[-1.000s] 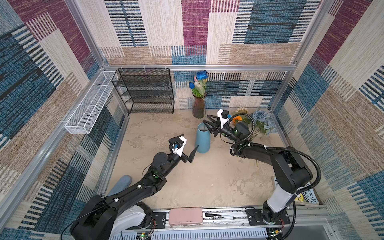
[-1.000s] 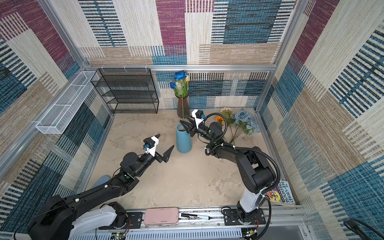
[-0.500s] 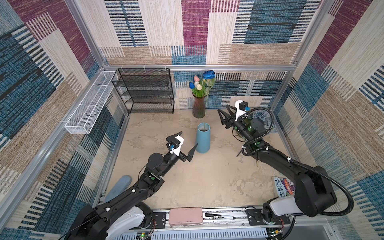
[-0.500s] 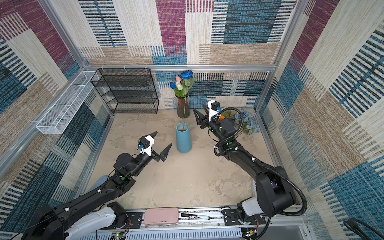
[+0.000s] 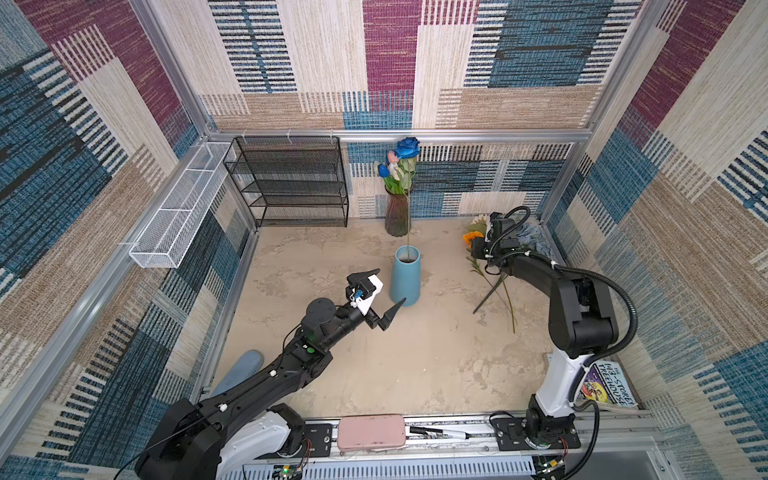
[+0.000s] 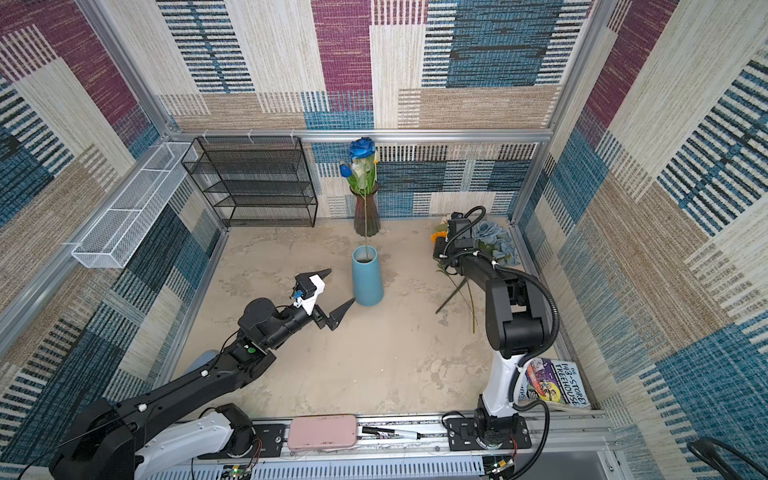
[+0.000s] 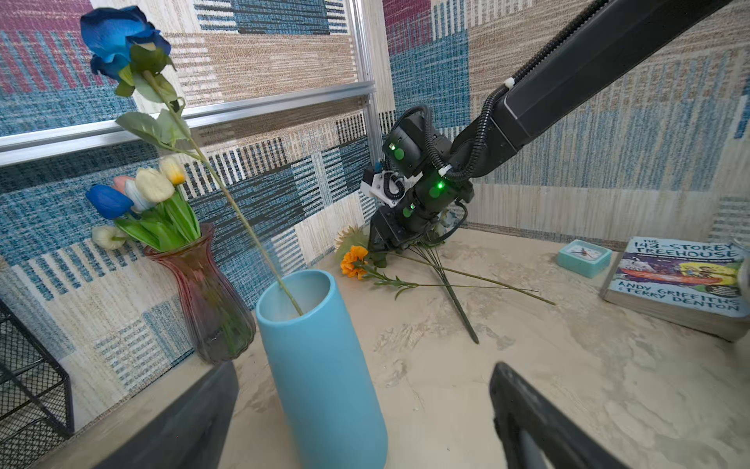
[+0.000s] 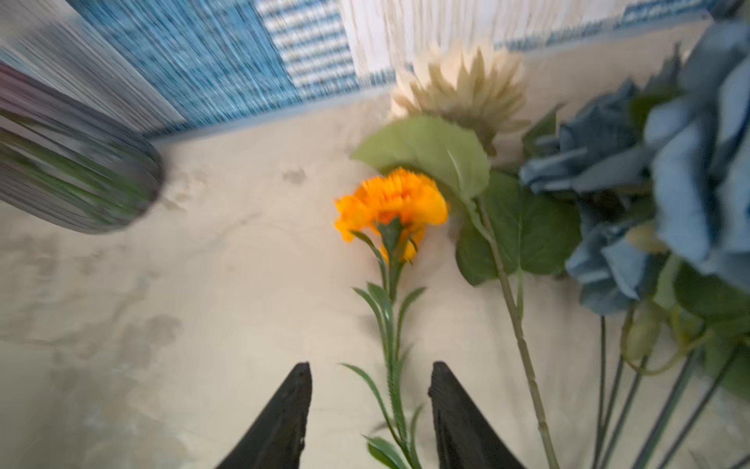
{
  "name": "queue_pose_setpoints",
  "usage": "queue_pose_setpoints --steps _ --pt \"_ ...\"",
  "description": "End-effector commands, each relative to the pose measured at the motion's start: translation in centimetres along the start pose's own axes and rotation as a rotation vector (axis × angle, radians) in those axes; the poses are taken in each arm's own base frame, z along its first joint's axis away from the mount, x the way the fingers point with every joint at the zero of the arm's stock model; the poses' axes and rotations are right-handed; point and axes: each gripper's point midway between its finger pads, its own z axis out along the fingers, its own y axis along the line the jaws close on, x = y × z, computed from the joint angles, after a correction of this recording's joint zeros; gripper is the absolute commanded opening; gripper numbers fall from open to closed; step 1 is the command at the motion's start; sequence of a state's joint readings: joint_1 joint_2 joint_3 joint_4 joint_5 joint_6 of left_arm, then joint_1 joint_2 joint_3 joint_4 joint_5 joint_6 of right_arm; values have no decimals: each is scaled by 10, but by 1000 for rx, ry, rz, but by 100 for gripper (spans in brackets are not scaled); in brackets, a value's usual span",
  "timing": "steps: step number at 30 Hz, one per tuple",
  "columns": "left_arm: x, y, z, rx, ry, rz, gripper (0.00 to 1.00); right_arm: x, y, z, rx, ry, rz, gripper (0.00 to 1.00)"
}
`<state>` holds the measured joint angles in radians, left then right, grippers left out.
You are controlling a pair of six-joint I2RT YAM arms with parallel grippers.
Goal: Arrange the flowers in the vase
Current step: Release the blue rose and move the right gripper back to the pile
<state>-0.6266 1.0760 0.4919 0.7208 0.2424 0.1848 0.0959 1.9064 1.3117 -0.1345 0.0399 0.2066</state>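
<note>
1. Step in hand: fetching the orange flower (image 8: 391, 203), which lies well right of the blue vase (image 5: 406, 278); the deep-blue rose (image 5: 407, 147) stands inside the vase.
2. My right gripper (image 8: 369, 410) straddles its stem, jaws apart and gripping nothing. My left gripper (image 6: 341, 285) gapes wide just beside the vase.
3. Next, I judge: lower, pinch the thin stem, lift.

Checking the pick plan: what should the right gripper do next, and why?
Probably lower slightly and close on the stem of the orange flower. In the right wrist view the right gripper has its jaws open either side of that stem, gripping nothing, while the blue vase holds only the deep-blue rose.
</note>
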Motion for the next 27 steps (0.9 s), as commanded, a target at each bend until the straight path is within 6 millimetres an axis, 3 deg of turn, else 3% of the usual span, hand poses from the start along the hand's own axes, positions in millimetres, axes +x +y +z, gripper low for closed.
queue_pose_setpoints --steps 1,7,10,13,20,27 --pt "-3 -2 3 17 -11 -13 99 20 -30 6 130 85 -43 51" --pt "-1 -2 9 27 -8 -21 99 35 -39 22 131 151 -53 44" --pt "0 -2 10 25 -8 -23 99 41 -40 27 120 178 -59 48" --pt "1 -1 12 23 -1 -24 99 36 -45 24 145 160 -55 52" --pt "-3 0 15 22 -9 -27 99 4 -54 6 199 62 -46 52" --pt "-4 0 13 24 -9 -27 99 13 -75 22 244 116 -30 45"
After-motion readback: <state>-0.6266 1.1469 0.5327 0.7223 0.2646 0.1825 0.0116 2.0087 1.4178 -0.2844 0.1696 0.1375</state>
